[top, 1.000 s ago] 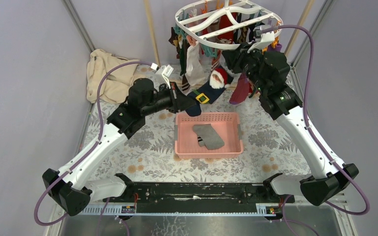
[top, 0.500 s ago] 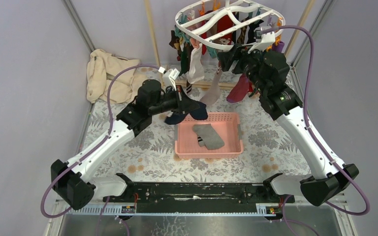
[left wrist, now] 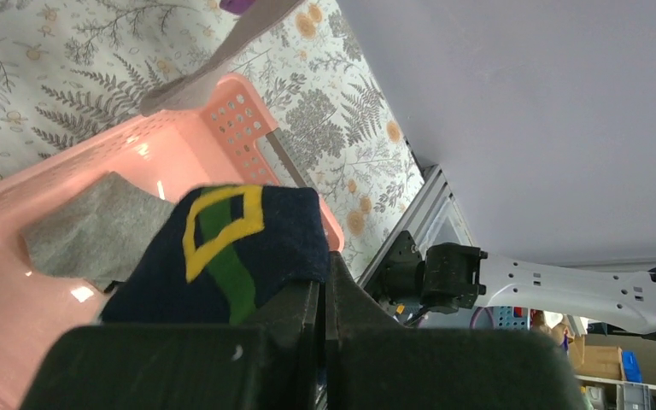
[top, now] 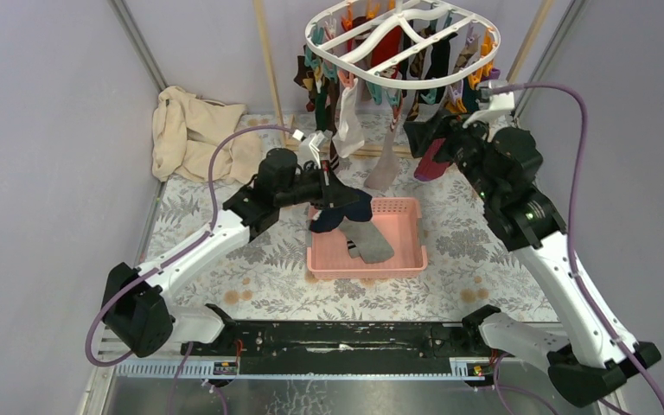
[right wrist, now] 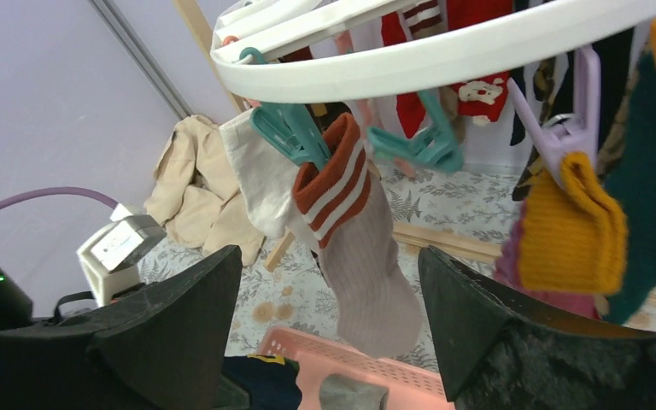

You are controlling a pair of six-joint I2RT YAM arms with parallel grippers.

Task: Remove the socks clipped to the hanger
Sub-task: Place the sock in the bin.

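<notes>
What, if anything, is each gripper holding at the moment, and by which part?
The left gripper pinches the navy sock beside its yellow-and-green buckle patch; the right gripper is open, holding nothing.

No legible text, label, brand or number on socks (right wrist: pixel 359 256), hanger (right wrist: pixel 444 55) or pink basket (top: pixel 367 270); none in any view

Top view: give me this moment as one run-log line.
left gripper: shut on navy sock, over pink basket | right gripper: open, facing striped-cuff sock clipped on hanger

Pink basket (top: pixel 368 270), beige cloth (top: pixel 192 134), floral tabletop (top: pixel 482 252)
</notes>
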